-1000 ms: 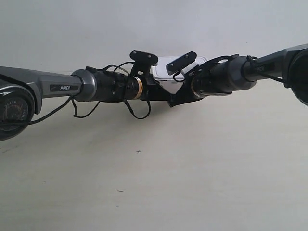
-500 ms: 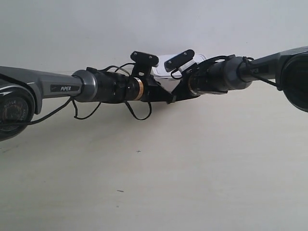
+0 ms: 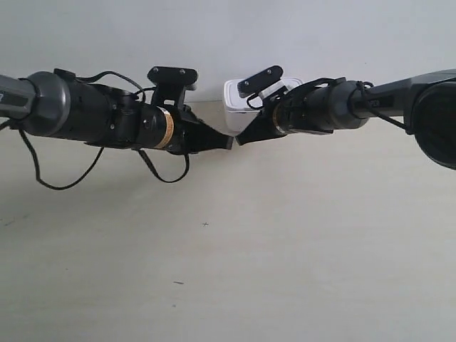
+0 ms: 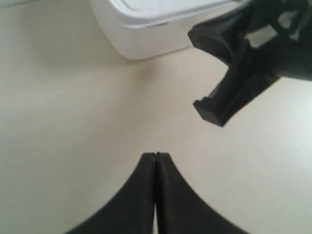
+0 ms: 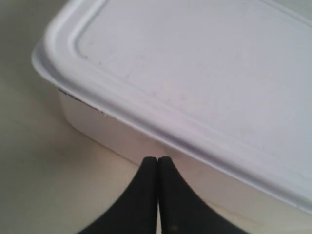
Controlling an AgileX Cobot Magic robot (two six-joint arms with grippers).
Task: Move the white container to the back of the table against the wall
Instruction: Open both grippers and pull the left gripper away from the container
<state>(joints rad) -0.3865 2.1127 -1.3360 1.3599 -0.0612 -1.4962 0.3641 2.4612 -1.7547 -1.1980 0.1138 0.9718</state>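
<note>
The white container (image 3: 234,103) sits at the back of the table (image 3: 249,249), close to the wall (image 3: 214,35). In the right wrist view its lid and side (image 5: 185,63) fill the frame, and my right gripper (image 5: 158,158) is shut with its tips at the container's side wall. My left gripper (image 4: 155,155) is shut on nothing, a short way back from the container (image 4: 156,29). In the exterior view the left gripper (image 3: 229,142) comes from the view's left and the right gripper (image 3: 239,140) from its right, tips nearly meeting in front of the container.
The right arm's black gripper body (image 4: 243,63) juts into the left wrist view beside the container. Loose black cables (image 3: 164,167) hang under the left arm. A few tiny dark specks (image 3: 205,224) mark the pale tabletop nearer the camera.
The left arm has drawn back toward the exterior view's left, uncovering the container's corner. The right gripper has stayed against the container, which now sits slightly farther back and left.
</note>
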